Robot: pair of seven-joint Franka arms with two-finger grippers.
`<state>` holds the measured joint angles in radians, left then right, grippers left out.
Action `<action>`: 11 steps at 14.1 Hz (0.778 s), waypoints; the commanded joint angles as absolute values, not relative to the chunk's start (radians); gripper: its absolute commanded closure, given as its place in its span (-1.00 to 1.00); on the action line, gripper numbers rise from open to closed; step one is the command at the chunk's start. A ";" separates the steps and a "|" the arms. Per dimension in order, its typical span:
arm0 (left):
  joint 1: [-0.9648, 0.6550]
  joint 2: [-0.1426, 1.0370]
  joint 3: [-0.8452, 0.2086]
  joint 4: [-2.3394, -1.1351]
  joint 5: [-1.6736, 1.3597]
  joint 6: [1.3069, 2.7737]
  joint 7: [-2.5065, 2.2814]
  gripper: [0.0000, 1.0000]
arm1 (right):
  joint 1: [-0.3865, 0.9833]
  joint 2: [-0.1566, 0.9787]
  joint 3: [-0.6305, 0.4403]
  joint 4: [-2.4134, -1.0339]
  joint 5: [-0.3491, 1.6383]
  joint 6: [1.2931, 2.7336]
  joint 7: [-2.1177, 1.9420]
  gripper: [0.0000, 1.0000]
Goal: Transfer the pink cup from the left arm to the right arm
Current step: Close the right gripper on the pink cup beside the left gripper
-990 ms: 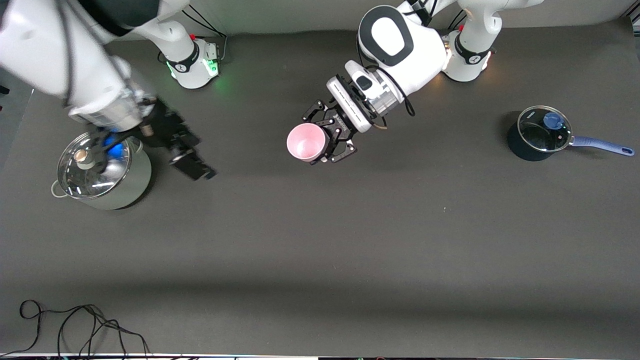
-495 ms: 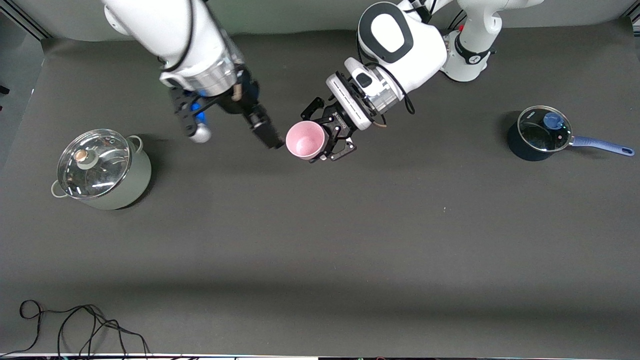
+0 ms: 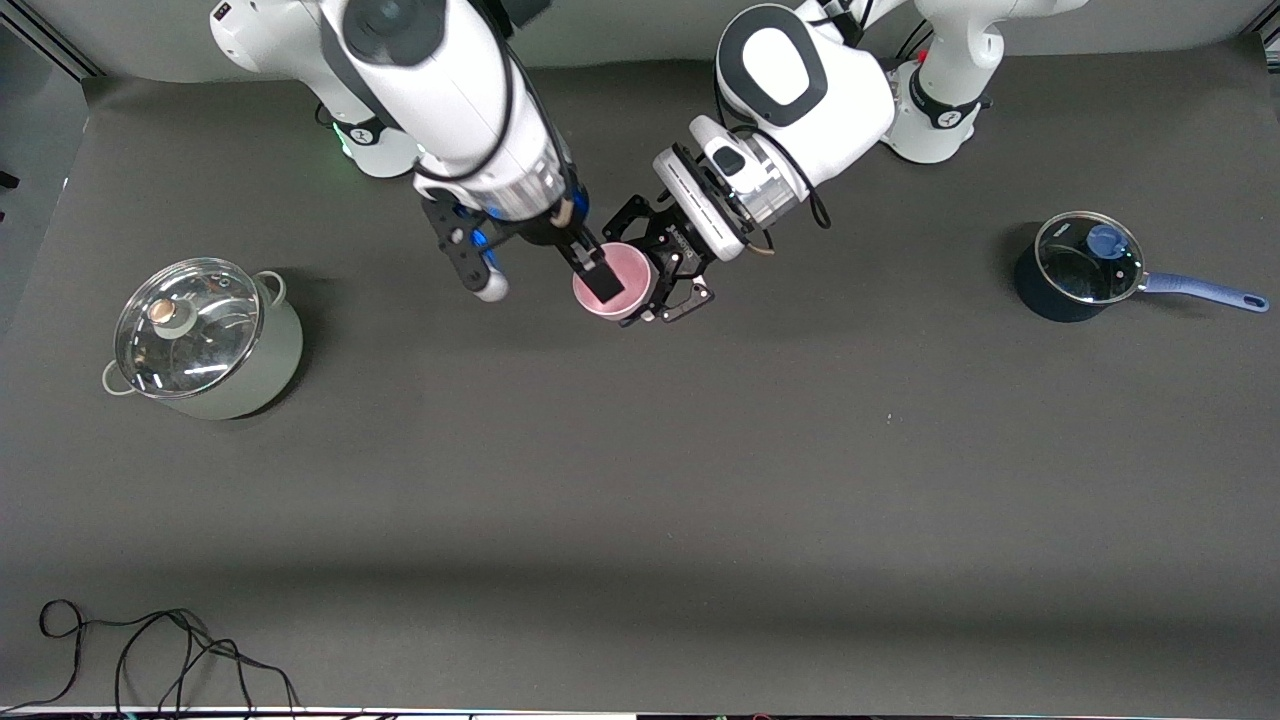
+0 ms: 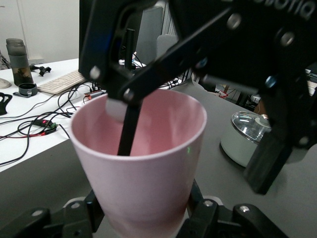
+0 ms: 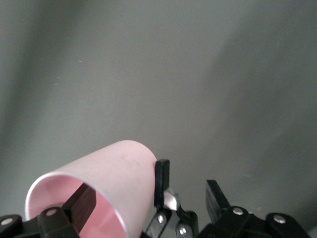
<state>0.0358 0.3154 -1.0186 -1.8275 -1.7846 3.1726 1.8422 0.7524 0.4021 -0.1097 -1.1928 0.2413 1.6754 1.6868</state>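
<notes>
The pink cup (image 3: 628, 292) hangs over the dark mat (image 3: 640, 450) between the two arm bases, its mouth tilted up. My left gripper (image 3: 640, 272) is shut on it low down; in the left wrist view its black fingers (image 4: 91, 213) clamp both sides of the cup (image 4: 143, 183). My right gripper (image 3: 590, 272) is open and straddles the cup's wall. One flat finger (image 5: 81, 203) is inside the cup (image 5: 114, 168). The other slab finger (image 4: 270, 158) stands outside it, hidden in the front view.
A steel pot with a glass lid (image 3: 200, 340) stands toward the right arm's end. A dark saucepan with a blue handle (image 3: 1085, 265) stands toward the left arm's end. A loose black cable (image 3: 150, 650) lies at the table's edge nearest the front camera.
My right arm has swung from over the steel pot across to the cup, and one of its fingers has gone into the cup's mouth. The left gripper has held the cup still.
</notes>
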 commanded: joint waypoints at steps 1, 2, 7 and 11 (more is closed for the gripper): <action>0.043 0.288 -1.023 -1.838 -1.799 3.180 1.822 0.01 | 0.750 0.422 -0.109 -1.131 0.250 1.669 1.704 0.86; 0.043 0.290 -1.023 -1.838 -1.799 3.180 1.822 0.00 | 0.750 0.422 -0.110 -1.124 0.250 1.669 1.701 1.00; 0.044 0.290 -1.023 -1.838 -1.799 3.180 1.822 -0.07 | 0.747 0.420 -0.112 -1.108 0.250 1.669 1.698 1.00; 0.046 0.291 -1.023 -1.838 -1.799 3.180 1.822 -0.16 | 0.739 0.422 -0.112 -1.104 0.252 1.670 1.692 1.00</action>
<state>0.0429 0.3153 -1.0175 -1.8258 -1.7832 3.1789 1.8409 0.7488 0.4090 -0.1098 -1.1394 0.2414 1.6680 1.6868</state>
